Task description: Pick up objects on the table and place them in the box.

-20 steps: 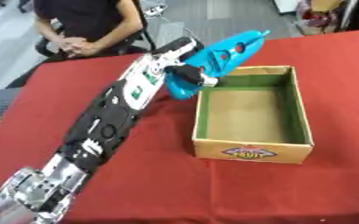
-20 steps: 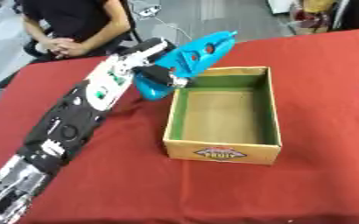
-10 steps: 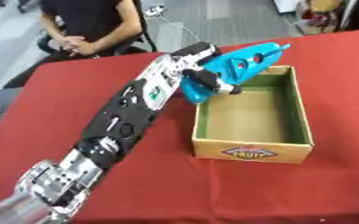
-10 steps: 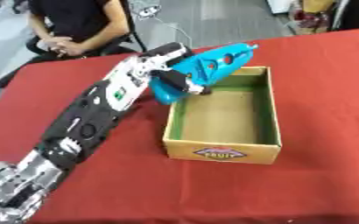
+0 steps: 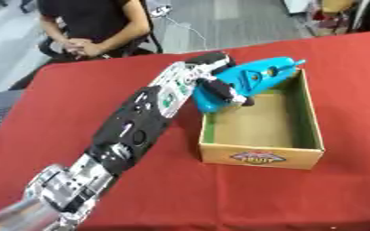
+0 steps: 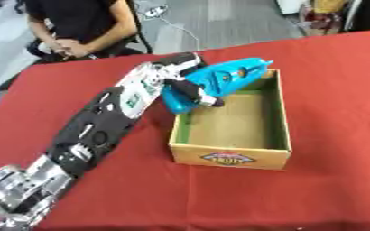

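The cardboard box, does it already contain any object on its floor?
No, the box floor is bare; the blue toy drill is in the left hand above its rim.

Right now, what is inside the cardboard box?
The cardboard box shows only its bare brown floor. The blue toy drill, held by the left robot hand, hangs over the box's far left corner and hides that part.
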{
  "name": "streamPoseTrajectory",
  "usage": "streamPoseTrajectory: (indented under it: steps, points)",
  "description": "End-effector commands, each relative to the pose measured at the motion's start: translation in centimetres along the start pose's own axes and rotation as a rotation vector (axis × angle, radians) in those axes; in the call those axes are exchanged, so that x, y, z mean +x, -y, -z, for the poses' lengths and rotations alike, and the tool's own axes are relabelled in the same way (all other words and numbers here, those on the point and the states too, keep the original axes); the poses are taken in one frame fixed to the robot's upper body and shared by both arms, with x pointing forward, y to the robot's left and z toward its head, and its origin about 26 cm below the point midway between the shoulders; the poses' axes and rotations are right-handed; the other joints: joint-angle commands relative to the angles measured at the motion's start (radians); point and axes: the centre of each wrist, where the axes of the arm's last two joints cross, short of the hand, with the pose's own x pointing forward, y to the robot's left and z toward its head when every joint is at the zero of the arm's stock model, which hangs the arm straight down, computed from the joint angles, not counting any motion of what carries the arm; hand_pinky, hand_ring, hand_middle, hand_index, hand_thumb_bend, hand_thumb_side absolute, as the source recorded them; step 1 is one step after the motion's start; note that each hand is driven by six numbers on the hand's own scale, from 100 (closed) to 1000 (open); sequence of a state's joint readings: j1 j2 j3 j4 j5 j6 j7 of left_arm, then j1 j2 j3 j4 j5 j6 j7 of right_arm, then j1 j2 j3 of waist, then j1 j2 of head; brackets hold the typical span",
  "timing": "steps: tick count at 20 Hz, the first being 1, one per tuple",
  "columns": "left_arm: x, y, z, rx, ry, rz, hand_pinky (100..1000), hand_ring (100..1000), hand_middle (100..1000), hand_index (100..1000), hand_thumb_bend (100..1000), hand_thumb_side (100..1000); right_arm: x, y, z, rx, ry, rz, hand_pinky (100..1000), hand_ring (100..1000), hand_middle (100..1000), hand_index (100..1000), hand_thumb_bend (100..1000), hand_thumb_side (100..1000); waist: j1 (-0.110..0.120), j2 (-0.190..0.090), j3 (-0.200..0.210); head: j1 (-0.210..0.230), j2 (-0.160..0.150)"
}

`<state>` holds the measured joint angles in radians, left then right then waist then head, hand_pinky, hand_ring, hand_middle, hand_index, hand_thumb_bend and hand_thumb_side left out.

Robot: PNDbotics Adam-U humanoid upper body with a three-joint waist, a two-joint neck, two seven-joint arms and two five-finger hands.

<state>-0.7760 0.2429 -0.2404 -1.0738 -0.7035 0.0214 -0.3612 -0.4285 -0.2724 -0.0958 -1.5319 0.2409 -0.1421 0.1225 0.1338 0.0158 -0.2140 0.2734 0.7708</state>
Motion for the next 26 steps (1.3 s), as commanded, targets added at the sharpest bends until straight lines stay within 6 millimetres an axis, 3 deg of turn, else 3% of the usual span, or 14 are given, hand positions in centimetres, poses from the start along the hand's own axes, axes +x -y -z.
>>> streamPoseTrajectory:
  steps: [1, 2, 3, 5, 6, 8, 14, 19, 26]
  points:
    - [0.77, -1.53, -0.06, 0.034, 0.029, 0.070, 100, 100, 104, 255, 100, 341, 0.83, 0.55, 0.50, -0.009, 0.033, -0.012, 671, 906, 954, 1000, 463, 1000, -0.008, -0.013, 0.000, 0.011, -0.001]
    - [0.88, -1.60, -0.13, 0.036, 0.035, 0.097, 100, 102, 194, 332, 100, 250, 0.83, 0.55, 0.50, -0.009, 0.033, -0.012, 671, 906, 954, 1000, 463, 1000, -0.008, -0.013, 0.000, 0.012, -0.001]
    - [0.98, -1.64, -0.19, 0.037, 0.041, 0.125, 115, 192, 273, 399, 100, 234, 0.83, 0.55, 0.49, -0.008, 0.033, -0.013, 671, 906, 954, 1000, 463, 1000, -0.008, -0.013, 0.000, 0.012, -0.001]
    - [1.13, -1.68, -0.32, 0.032, 0.060, 0.173, 322, 354, 425, 518, 110, 303, 0.80, 0.56, 0.48, -0.008, 0.032, -0.013, 671, 906, 954, 1000, 463, 1000, -0.008, -0.014, 0.001, 0.012, -0.001]
    - [1.23, -1.73, -0.38, 0.028, 0.072, 0.199, 381, 416, 476, 571, 169, 325, 0.79, 0.56, 0.47, -0.007, 0.032, -0.013, 671, 906, 954, 1000, 464, 1000, -0.008, -0.014, 0.001, 0.012, -0.001]
    - [1.31, -1.82, -0.49, 0.023, 0.089, 0.237, 475, 506, 566, 670, 392, 432, 0.78, 0.59, 0.45, -0.008, 0.031, -0.014, 671, 905, 954, 1000, 463, 1000, -0.008, -0.014, 0.001, 0.013, -0.001]
    - [1.28, -2.09, -0.67, 0.023, 0.107, 0.288, 599, 613, 678, 745, 717, 577, 0.75, 0.57, 0.42, -0.006, 0.030, -0.014, 671, 905, 954, 1000, 463, 1000, -0.007, -0.014, 0.002, 0.013, -0.001]
    - [1.27, -2.14, -0.72, 0.021, 0.112, 0.306, 664, 653, 708, 759, 846, 632, 0.74, 0.55, 0.40, -0.006, 0.030, -0.013, 671, 905, 954, 1000, 463, 1000, -0.007, -0.015, 0.002, 0.013, -0.001]
    - [1.17, -2.22, -0.79, 0.023, 0.109, 0.315, 688, 659, 709, 760, 861, 640, 0.72, 0.51, 0.38, -0.005, 0.029, -0.012, 670, 905, 951, 1000, 463, 1000, -0.006, -0.016, 0.002, 0.014, -0.001]
